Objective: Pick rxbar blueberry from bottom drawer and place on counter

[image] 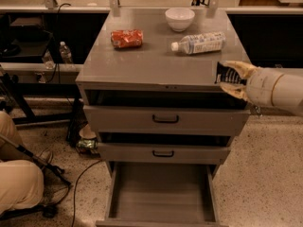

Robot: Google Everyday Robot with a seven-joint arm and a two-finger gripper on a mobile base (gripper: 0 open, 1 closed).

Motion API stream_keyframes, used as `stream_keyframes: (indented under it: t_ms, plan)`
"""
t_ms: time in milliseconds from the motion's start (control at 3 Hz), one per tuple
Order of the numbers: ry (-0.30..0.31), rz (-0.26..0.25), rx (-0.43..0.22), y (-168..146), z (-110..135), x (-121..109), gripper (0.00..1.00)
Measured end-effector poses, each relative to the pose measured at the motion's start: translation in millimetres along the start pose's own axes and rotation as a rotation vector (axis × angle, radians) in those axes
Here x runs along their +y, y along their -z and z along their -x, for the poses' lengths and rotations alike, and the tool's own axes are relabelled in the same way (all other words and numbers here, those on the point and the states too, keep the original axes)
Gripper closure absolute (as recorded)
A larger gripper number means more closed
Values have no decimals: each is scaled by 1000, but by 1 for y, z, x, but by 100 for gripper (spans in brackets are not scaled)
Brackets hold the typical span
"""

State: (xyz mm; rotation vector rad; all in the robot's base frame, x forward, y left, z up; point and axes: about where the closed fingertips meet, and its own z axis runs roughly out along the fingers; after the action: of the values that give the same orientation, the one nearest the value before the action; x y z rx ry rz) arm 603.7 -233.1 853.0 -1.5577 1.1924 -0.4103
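My gripper (233,78) comes in from the right, level with the front right corner of the counter (156,60). It is shut on the rxbar blueberry (226,73), a small dark wrapper with white print, held upright between the two pale fingers just above the counter's edge. The bottom drawer (161,193) is pulled out below and shows a plain grey inside with nothing in it. My arm's white forearm (277,89) runs off to the right.
On the counter lie a crushed red-orange can (126,38), a white bowl (180,19) and a water bottle (199,43) on its side. Two shallower drawers with black handles (165,119) stand slightly open. A person's leg (19,183) and cables lie at the left.
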Motion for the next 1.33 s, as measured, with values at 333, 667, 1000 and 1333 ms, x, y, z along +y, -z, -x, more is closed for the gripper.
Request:
stream_keyframes:
  t_ms: [333,667,1000,1333]
  plan:
    - [47,46,-45,-12,-5,-24,100]
    - [116,142,-56,-22,-10,-50,100]
    - [230,338,-45,-38,-13,-58,100]
    - [294,480,-44,-45,-14,-51,100]
